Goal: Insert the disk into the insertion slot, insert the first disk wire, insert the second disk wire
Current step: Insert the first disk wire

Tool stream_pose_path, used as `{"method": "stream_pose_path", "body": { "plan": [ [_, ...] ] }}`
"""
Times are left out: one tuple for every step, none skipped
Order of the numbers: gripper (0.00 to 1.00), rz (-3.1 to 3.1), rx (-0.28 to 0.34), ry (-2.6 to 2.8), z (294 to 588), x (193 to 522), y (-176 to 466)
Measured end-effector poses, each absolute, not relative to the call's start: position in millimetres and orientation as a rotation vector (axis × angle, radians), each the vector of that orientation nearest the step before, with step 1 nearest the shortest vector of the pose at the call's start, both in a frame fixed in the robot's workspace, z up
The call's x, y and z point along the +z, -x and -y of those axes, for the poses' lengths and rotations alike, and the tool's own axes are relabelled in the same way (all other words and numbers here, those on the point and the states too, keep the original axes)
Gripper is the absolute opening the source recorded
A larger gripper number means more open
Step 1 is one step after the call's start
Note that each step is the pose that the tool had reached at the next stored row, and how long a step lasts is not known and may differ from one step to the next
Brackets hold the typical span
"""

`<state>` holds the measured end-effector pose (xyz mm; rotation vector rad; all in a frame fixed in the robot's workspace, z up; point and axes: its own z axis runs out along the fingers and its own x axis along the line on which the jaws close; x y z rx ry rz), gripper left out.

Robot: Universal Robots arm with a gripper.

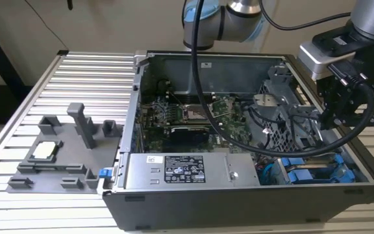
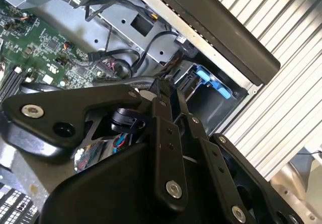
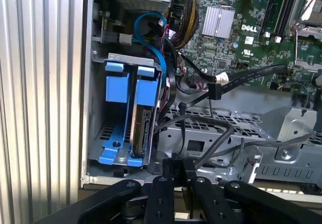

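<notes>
Table (image 1: pixel 76 68): slatted metal, carrying the open computer case (image 1: pixel 239 204). A grey parts tray (image 1: pixel 66 151) sits at the exterior view's left, well apart from the work.
Power-supply box (image 1: pixel 180 170): grey with a white sticker, along the case's near wall, left of the drive bay.
Disk (image 3: pixel 143 133): seated on edge in its blue carrier (image 3: pixel 116 85) inside the slot, in the case's corner at the exterior view's right.
Hand (image 3: pixel 178 167): above that corner, fingers drawn close together. I cannot tell whether a wire is pinched between them.
Hand to disk: near, not touching, with loose black wires (image 3: pixel 201 156) crossing between.
Step in hand, by my guess: the first disk wire.
Doing it well: line the plug squarely with the disk's exposed end, keep the other wires aside, and press straight without forcing.
</notes>
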<state>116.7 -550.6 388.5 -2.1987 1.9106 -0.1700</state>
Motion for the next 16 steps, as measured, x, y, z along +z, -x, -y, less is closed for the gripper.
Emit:
{"method": "stream_pose_path", "body": {
  "plan": [
    [0.19,-1.911,-0.170,2.199,551,389,-117],
    [0.19,-1.911,-0.170,2.199,551,389,-117],
    [0.19,-1.911,-0.170,2.199,551,389,-117],
    [0.19,-1.911,-0.170,2.199,551,389,-117],
    [0.19,-1.911,-0.170,2.199,551,389,-117],
    [0.19,-1.911,-0.169,2.199,551,389,-117],
    [0.19,-1.912,-0.168,2.200,551,389,-117],
    [0.19,-1.915,-0.162,2.203,551,388,-118],
    [0.19,-1.921,-0.151,2.209,551,388,-119],
    [0.19,-1.928,-0.138,2.216,551,388,-121],
    [0.19,-1.936,-0.122,2.224,551,388,-124],
    [0.19,-1.944,-0.106,2.232,551,388,-126],
    [0.19,-1.952,-0.091,2.239,551,388,-129],
    [0.19,-1.959,-0.076,2.246,551,388,-132],
    [0.19,-1.966,-0.060,2.252,551,388,-134],
    [0.19,-1.972,-0.046,2.259,551,388,-137]
  ]
}}
